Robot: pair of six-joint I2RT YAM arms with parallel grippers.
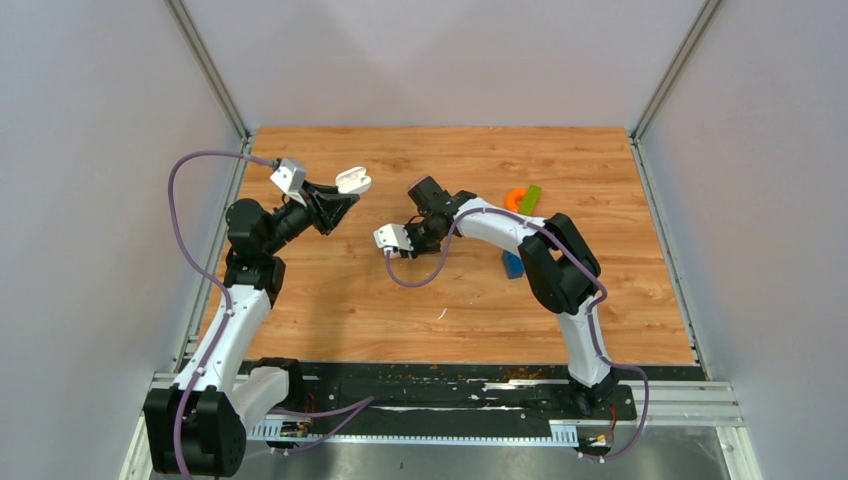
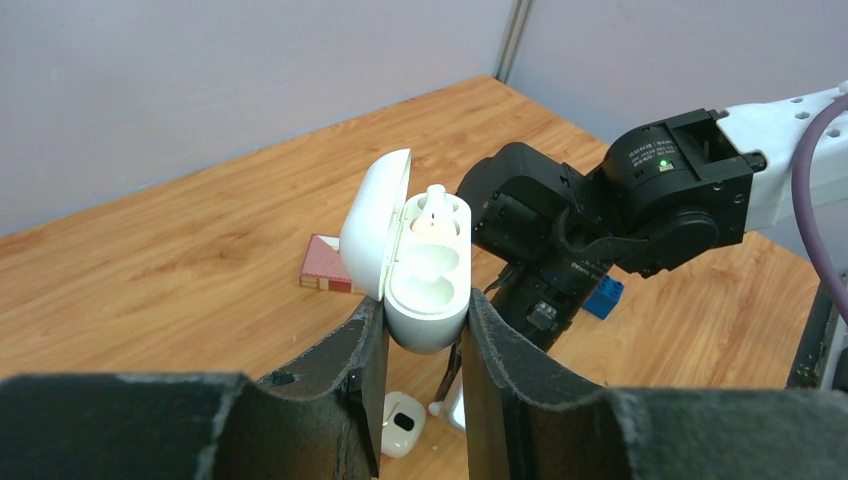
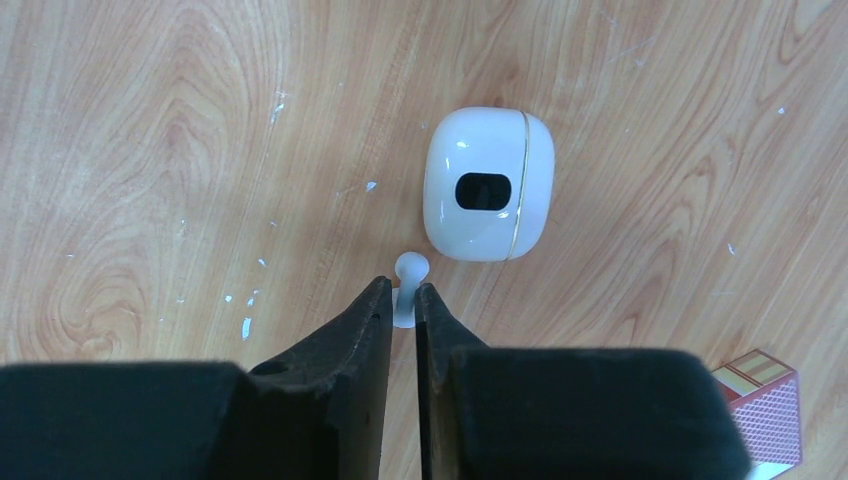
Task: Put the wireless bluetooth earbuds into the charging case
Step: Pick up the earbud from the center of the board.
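Left end effector (image 2: 425, 325): clamped on the lower body of the charging case (image 2: 430, 285), one finger on each side, holding it up above the table (image 1: 350, 300).
Charging case: lid swung open to the left in the left wrist view, with both sockets facing the camera. In the top view it sits left of centre, at the tip of the left arm.
Seated earbud (image 2: 433, 205): stands in the far socket with its end poking up. The near socket shows only its bare hollow.
Right end effector (image 3: 403, 292): points down at the table, its fingers drawn almost together and not yet gripping the stem of the loose earbud (image 3: 410, 268).
Loose earbud: its rounded head sticks out past the fingertips. I cannot tell whether it rests on the table or is lifted.
White pebble-shaped object (image 3: 487, 185): lies on the table just beside the loose earbud's head, with a dark oval patch on top and a thin gold line down one side.
Red patterned box (image 3: 760, 405): on the table, well apart from the pebble-shaped object.
Blue block (image 1: 512, 264): on the table beside the right arm's elbow.
Orange ring (image 1: 514, 198) and green block (image 1: 530, 197): together, toward the far right of the table.
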